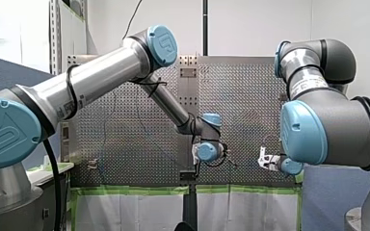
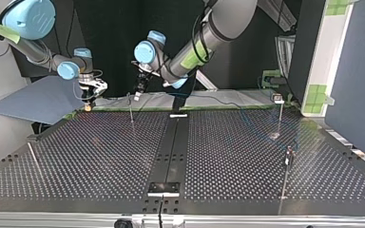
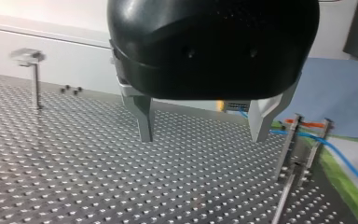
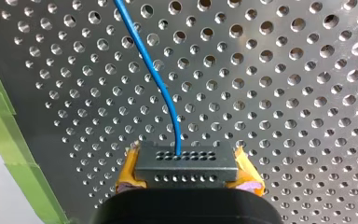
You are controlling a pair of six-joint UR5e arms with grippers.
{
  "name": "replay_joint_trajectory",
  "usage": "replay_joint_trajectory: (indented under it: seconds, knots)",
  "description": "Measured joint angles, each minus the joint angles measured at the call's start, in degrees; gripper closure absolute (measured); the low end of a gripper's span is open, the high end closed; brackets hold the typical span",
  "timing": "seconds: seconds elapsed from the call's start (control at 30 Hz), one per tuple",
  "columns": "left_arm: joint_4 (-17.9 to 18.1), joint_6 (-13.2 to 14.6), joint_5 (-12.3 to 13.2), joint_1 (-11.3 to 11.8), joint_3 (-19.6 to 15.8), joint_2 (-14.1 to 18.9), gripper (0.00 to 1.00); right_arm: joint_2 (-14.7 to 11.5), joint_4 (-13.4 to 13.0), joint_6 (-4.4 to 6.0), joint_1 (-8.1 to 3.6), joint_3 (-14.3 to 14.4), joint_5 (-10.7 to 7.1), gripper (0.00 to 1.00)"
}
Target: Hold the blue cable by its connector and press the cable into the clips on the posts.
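Stretching across the top view, the perforated metal table (image 2: 100,156) is lying under the two arms, and a black strip (image 2: 172,137) is running down its middle from the near edge to the far one. Green tape (image 1: 135,190) is edging the side of the table nearest the arms. A blue-grey board (image 2: 38,99) is jutting out beyond the far corner, well left of the strip. White walls are closing off the room in the front view. A thin post (image 2: 131,114) is standing just left of the strip near the far edge. A clip-topped post (image 2: 279,116) and a nearer post (image 2: 289,164) are standing well to the right of the strip.

My right pincer (image 2: 89,97) is hovering over the far edge, well left of the strip. In its wrist view its yellow pads (image 4: 129,170) are pressing on both sides of the grey connector (image 4: 186,168), drawn in only to the connector's width. The blue cable (image 4: 154,74) is leaving the connector's face and curving away over the holes.

My left pincer (image 3: 203,136) is hanging just above the table, just left of the strip, with its metal fingers (image 3: 145,126) spread wide and gripping nothing. Beside it, the cable is passing the two prongs of the clip on one post. Whether it is sitting in that clip I cannot tell.
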Motion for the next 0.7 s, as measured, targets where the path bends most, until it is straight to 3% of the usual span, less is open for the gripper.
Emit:
replay_joint_trajectory:
  seconds: [0.7]
  knots:
    - [-9.5,-0.4,-0.4,-0.2,-10.6,10.6,0.01,0.0,0.0,0.43,0.35,0.0,0.0,1.0]
